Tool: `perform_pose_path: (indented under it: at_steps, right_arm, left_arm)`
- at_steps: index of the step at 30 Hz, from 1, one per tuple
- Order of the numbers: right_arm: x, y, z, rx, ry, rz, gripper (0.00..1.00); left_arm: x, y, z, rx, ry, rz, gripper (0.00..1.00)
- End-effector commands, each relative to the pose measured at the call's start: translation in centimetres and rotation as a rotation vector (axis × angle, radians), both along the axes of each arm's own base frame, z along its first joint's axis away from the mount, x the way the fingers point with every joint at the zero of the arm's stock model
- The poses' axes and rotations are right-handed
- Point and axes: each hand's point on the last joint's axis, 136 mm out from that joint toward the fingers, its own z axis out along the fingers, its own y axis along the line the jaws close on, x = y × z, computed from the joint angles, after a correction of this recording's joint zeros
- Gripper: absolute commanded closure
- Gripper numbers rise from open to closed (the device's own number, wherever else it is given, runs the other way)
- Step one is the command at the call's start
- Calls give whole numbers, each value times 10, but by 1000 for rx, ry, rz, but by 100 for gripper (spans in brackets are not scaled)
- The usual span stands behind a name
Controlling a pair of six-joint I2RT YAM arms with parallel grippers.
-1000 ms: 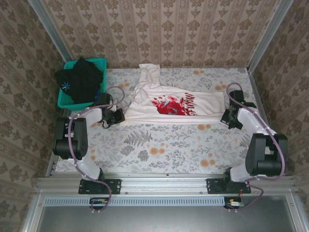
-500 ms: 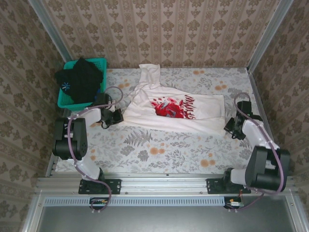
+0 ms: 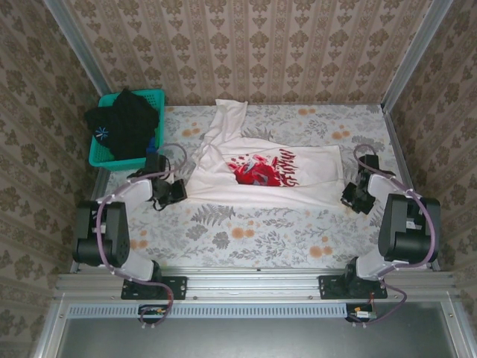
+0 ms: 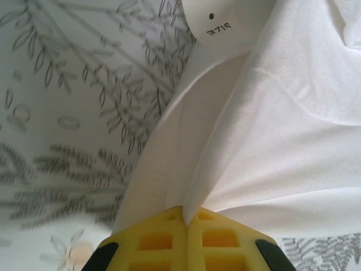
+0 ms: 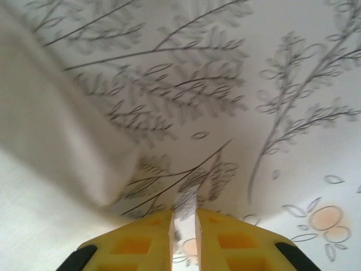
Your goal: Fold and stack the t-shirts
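A white t-shirt (image 3: 302, 179) with a red-and-black chest graphic (image 3: 262, 168) lies spread across the middle of the table, one sleeve trailing toward the back. My left gripper (image 3: 179, 191) is at its left edge. In the left wrist view it (image 4: 186, 210) is shut on a pinched fold of the white cloth (image 4: 271, 130), and a size label (image 4: 217, 22) shows above. My right gripper (image 3: 349, 195) sits by the shirt's near right corner. Its jaws (image 5: 184, 213) stand a narrow gap apart with the patterned table cover between them. The shirt's edge (image 5: 39, 169) lies just to their left.
A teal mesh basket (image 3: 99, 156) holding dark garments (image 3: 123, 119) stands at the back left corner. The floral table cover (image 3: 253, 231) runs bare along the near side. Metal rails and papered walls close the table in on three sides.
The right gripper let go of the shirt's right edge, moved nearer, and its jaws opened a little. The shirt slackened and shifted slightly left, with the left gripper still holding it.
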Motion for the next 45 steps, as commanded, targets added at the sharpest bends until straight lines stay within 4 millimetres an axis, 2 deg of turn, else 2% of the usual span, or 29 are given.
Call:
perform_pose_path:
  at_steps: [1,3,5,9,10,13,16,19,23,24,27,31,32,38,42,45]
  right_arm:
    - [-1,-11,4,-12,38,-5,81]
    - [-1,-9,13,-15,23,7,79]
    - [3,-1,34,-30,-42,37,74]
    - [31,25,73,-71,-199,154,57]
    - [38,26,76,-85,-206,168,55]
    - [63,28,68,-81,-180,213,56]
    - [87,28,57,-68,-149,237,57]
    - [101,27,43,-69,-108,247,55]
    - [106,22,22,-91,-31,253,55]
    - [105,21,17,-94,-15,256,55]
    - [106,21,11,-89,-4,257,71]
    - [104,14,25,-139,-25,244,95]
    - [104,11,30,-156,-28,240,98]
    - [99,12,45,-199,-43,246,100]
    - [99,10,44,-208,-48,231,100]
    - [102,9,52,-221,-85,215,100]
  left_arm:
    - [-19,8,-2,47,44,32,100]
    - [-20,8,-3,51,50,30,87]
    - [-17,7,3,55,41,23,70]
    - [6,9,33,107,-25,2,43]
    - [14,10,42,139,-44,-7,42]
    - [39,6,63,205,-99,-44,39]
    - [65,-23,73,199,-131,-123,39]
    - [85,-53,65,197,-114,-197,37]
    - [106,-76,45,216,-95,-255,28]
    - [112,-80,41,217,-89,-263,28]
    - [123,-90,30,211,-75,-288,34]
    - [132,-90,18,227,-61,-295,64]
    - [134,-88,16,230,-59,-293,69]
    - [143,-82,17,213,-56,-272,99]
    - [147,-84,34,201,-89,-263,100]
    - [152,-81,56,204,-130,-244,100]
